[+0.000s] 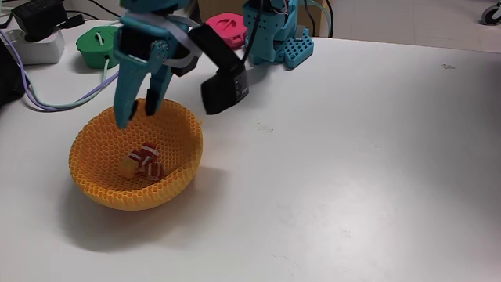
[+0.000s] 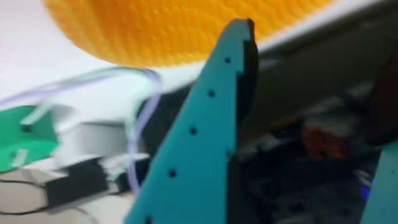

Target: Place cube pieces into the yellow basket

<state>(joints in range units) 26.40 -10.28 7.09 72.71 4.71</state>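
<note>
Fixed view: yellow basket (image 1: 135, 160) sitting on the white desk (image 1: 352, 180), left of centre. Cube pieces (image 1: 145, 164) lying clustered at its bottom; red-and-white ones plus something yellowish, count unclear. Gripper (image 1: 136, 114) hovering over the basket's far rim, jaws spread apart, carrying nothing. No loose cubes showing on the desk, so the task is looking about finished

No readable text anywhere from where I'm standing, no labels, brands, numbers or signs on anything I can see.
</note>
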